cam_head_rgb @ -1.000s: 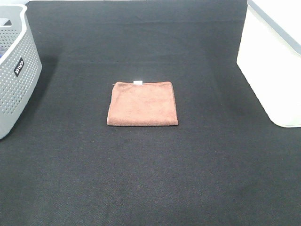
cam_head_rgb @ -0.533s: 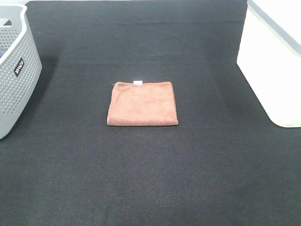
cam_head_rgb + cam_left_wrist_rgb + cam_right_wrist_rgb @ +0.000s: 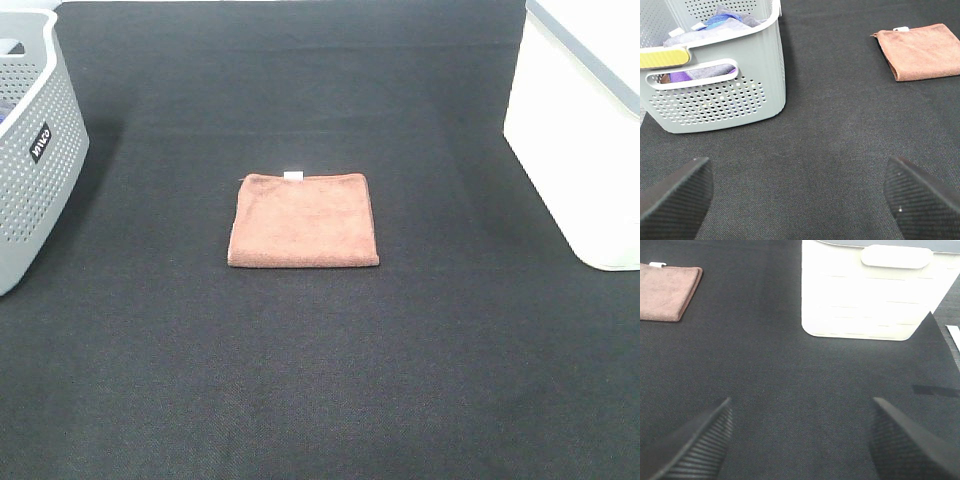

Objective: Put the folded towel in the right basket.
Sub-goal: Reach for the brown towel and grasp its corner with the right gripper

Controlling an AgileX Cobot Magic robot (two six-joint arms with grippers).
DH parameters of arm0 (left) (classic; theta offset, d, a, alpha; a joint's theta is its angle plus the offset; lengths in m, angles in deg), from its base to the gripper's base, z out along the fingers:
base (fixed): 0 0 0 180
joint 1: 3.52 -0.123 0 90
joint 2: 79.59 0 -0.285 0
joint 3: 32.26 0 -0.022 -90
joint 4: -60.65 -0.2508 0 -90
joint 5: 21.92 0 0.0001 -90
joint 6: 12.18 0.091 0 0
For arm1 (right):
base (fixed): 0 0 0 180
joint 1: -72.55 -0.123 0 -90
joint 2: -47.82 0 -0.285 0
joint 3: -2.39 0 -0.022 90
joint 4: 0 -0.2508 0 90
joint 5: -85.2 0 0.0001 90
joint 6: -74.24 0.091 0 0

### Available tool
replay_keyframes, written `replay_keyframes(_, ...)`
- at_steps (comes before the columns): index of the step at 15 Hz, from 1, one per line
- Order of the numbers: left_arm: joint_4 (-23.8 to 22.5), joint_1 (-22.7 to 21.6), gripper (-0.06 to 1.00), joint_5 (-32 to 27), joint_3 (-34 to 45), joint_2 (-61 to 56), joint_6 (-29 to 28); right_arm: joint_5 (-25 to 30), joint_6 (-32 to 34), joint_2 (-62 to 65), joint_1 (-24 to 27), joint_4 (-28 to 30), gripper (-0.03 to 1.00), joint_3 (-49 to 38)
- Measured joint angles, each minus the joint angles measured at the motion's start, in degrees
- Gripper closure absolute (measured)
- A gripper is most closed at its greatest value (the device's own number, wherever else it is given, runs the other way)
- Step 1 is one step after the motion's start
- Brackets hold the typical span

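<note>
High camera looks down; both low wrist cameras see the towel [image 3: 303,221].

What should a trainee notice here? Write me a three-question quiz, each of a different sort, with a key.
1. True or false: the folded towel lies inside the white basket.
2. Which basket shows cloth items inside? A) grey basket B) white basket
3. Fill in: the left pincer and right pincer both stand ____.
Key: 1 false, it lies flat on the black table between the baskets; 2 A; 3 open.
</note>
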Motion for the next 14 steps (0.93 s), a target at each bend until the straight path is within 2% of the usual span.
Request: replay_keyframes(14,0.0,0.0,0.06,0.0,0.0,0.0,0.0,0.0,0.0,0.0,0.0,0.0,0.26,0.0)
